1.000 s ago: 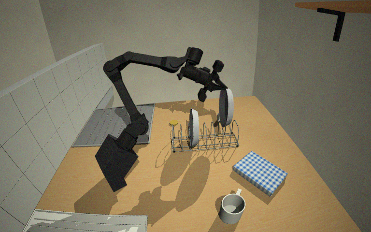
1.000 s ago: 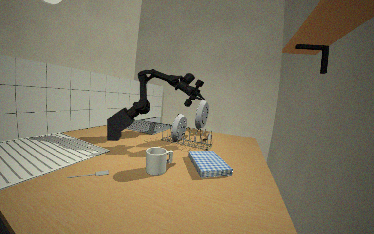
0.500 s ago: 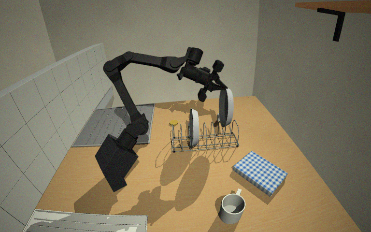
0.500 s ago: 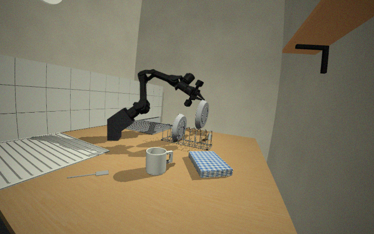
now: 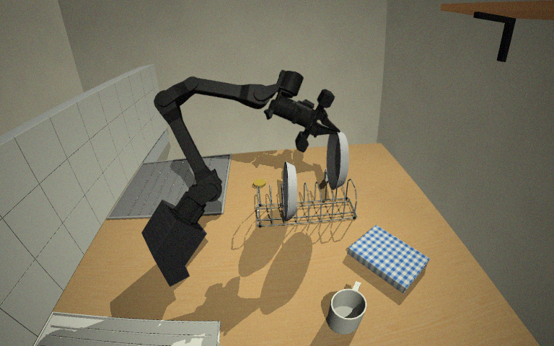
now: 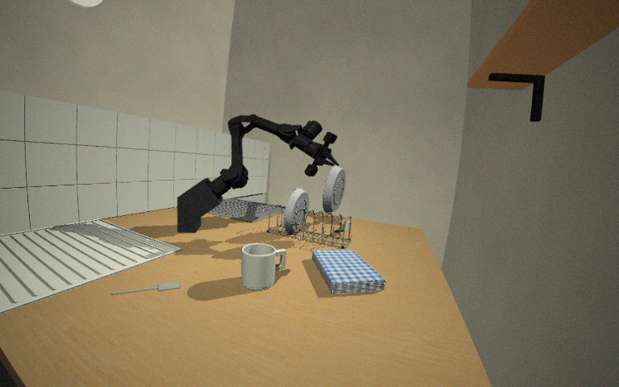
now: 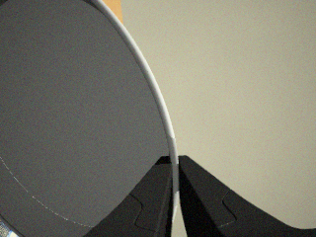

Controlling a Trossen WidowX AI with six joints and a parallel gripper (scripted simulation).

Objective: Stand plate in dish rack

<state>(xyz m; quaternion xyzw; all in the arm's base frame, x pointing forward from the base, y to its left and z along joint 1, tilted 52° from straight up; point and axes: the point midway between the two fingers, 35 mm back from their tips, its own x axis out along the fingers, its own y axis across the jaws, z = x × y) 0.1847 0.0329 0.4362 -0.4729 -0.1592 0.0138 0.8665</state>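
Observation:
My gripper [image 5: 332, 130] is shut on the top rim of a white plate [image 5: 337, 159] and holds it upright over the right end of the wire dish rack [image 5: 306, 204]. The plate's lower edge hangs among the tops of the rack's right-hand wires. In the wrist view the two fingers pinch the thin rim of the held plate [image 7: 73, 113]. A second white plate [image 5: 288, 189] stands upright in a slot in the left half of the rack. Both plates also show in the exterior view, the held plate [image 6: 334, 188] and the standing plate [image 6: 297, 210].
A blue checked cloth [image 5: 387, 256] lies front right of the rack, with a grey mug [image 5: 347, 310] in front of it. A small yellow disc [image 5: 259, 183] lies behind the rack's left end. A grey draining mat [image 5: 171, 185] lies under the arm. A thin utensil [image 6: 147, 289] lies near the sink drainer [image 6: 68, 255].

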